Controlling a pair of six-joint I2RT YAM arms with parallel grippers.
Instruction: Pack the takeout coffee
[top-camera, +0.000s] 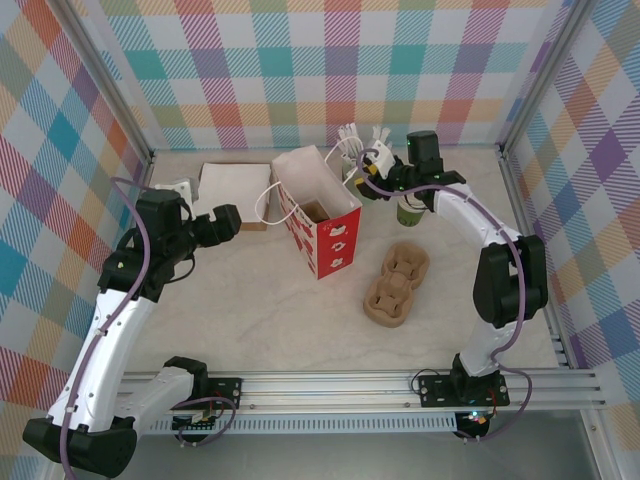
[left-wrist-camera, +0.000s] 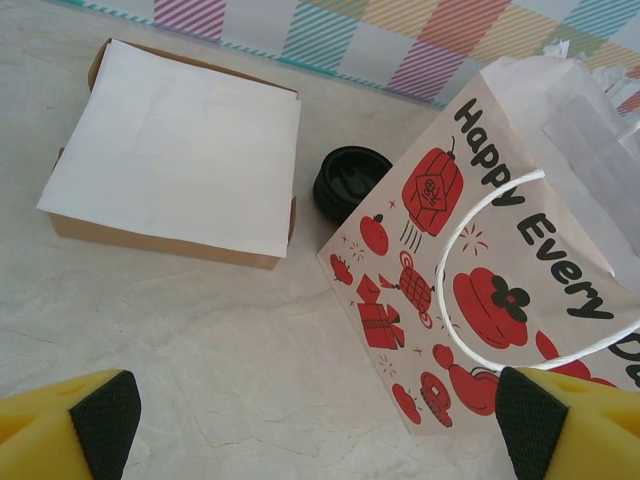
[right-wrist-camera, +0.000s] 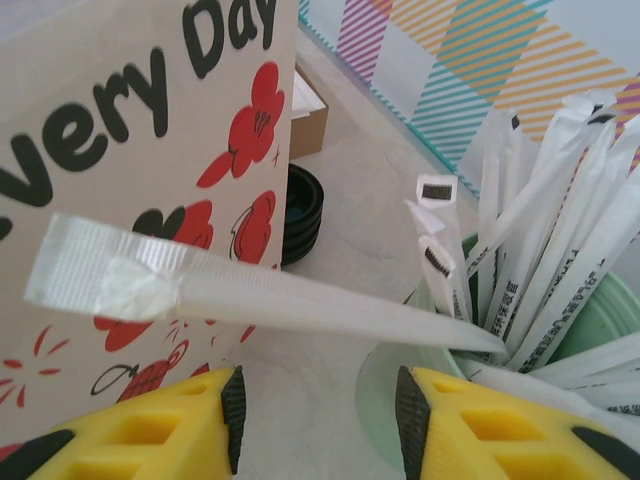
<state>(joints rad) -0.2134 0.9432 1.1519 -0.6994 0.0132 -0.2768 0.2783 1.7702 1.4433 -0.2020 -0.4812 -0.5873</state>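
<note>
The takeout coffee (top-camera: 410, 212), a small green cup with a white top, stands right of the paper bag, partly under my right arm. The red-and-white paper bag (top-camera: 315, 210) (left-wrist-camera: 500, 250) (right-wrist-camera: 120, 150) stands open in mid-table. My right gripper (top-camera: 368, 170) (right-wrist-camera: 318, 410) is open between the bag and the pale green pot of stirrers (right-wrist-camera: 560, 320), with nothing between its pads. One wrapped stirrer (right-wrist-camera: 300, 300) leans out of the pot across the view, just beyond the fingertips. My left gripper (top-camera: 225, 222) (left-wrist-camera: 320, 430) is wide open left of the bag, well above the table.
A flat white-topped box (top-camera: 235, 185) (left-wrist-camera: 180, 150) lies behind the left gripper. A stack of black lids (left-wrist-camera: 350, 183) (right-wrist-camera: 300, 215) sits behind the bag. A brown pulp cup carrier (top-camera: 397, 285) lies in front of the right arm. Plaid walls enclose the table.
</note>
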